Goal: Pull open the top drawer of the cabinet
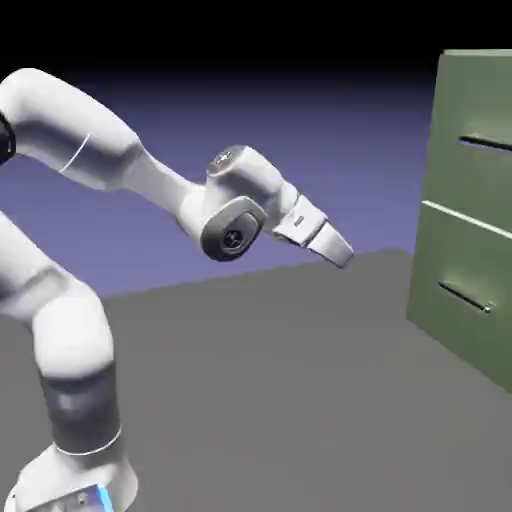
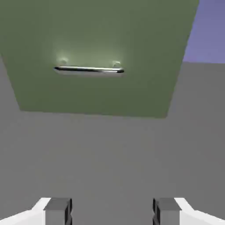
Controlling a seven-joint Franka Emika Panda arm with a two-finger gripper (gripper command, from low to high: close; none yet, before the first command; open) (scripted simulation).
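Note:
The olive-green cabinet (image 1: 470, 215) stands at the exterior view's right edge. Its top drawer (image 1: 478, 165) is flush with the cabinet front and carries a thin dark bar handle (image 1: 487, 144). My gripper (image 1: 342, 256) hangs in the air well short of the cabinet, pointing right and downward, below the height of that handle. In the hand view my gripper (image 2: 112, 213) is open, its grey fingertips (image 2: 57, 211) wide apart with nothing between them. That view shows the cabinet's lower front (image 2: 96, 52) with its shiny bar handle (image 2: 88, 69); the top drawer is out of it.
The lower drawer (image 1: 462, 290) with its own dark handle (image 1: 465, 297) sits under the top one. The grey table (image 1: 280, 400) stretches from the arm's base to the cabinet's foot. The white arm rises from the lower left.

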